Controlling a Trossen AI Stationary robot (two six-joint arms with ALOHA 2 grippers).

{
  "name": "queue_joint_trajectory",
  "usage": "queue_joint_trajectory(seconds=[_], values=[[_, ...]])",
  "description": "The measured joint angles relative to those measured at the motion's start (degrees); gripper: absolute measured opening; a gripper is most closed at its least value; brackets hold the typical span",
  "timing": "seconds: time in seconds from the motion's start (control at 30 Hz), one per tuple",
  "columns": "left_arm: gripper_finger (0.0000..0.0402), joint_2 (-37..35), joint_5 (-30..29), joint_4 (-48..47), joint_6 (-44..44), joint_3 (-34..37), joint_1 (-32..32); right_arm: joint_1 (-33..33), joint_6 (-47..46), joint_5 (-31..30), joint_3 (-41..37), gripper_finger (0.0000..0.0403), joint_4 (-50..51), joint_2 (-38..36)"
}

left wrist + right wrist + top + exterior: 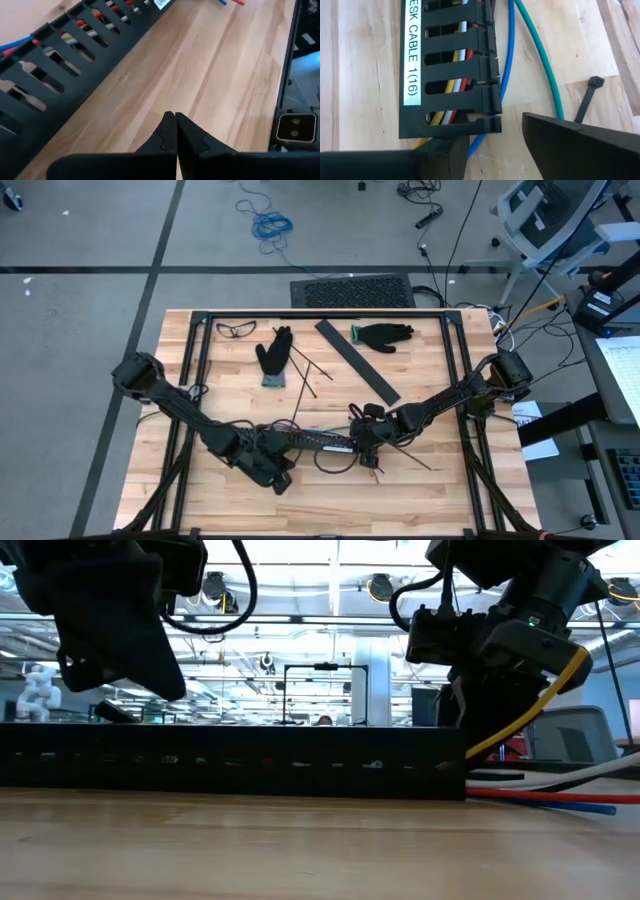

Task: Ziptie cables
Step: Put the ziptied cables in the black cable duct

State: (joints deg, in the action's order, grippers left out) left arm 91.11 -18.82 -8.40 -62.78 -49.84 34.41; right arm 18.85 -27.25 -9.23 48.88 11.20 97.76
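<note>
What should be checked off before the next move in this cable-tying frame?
1. Multicoloured wires seated in the black slotted plastic duct: ok, though the blue and green run outside it.
2. Right hand open at the duct's end: ok.
3. Left hand shut, empty over bare wood: ok.
4. Black zip tie lies loose on the wooden table, beside the right hand: ok.
5. Tie around the wires: not ok.

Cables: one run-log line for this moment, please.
cables in slotted strip | right tool open at strip end | left tool shut, empty | ziptie loose
</note>
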Motion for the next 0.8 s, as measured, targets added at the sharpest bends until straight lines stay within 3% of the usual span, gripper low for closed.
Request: queue_joint_trajectory(seconds=[0.4, 0.8], values=[[0.0, -1.33, 0.6, -0.05, 0.32, 0.0, 0.02, 0.0, 1.41, 2.74, 0.27, 0.0205, 5.61, -0.21], [0.0, -1.33, 0.6, -0.02, 0.3, 0.0, 0.02, -0.04, 1.6, 4.64, 0.25, 0.0205, 10.54, -1.08]])
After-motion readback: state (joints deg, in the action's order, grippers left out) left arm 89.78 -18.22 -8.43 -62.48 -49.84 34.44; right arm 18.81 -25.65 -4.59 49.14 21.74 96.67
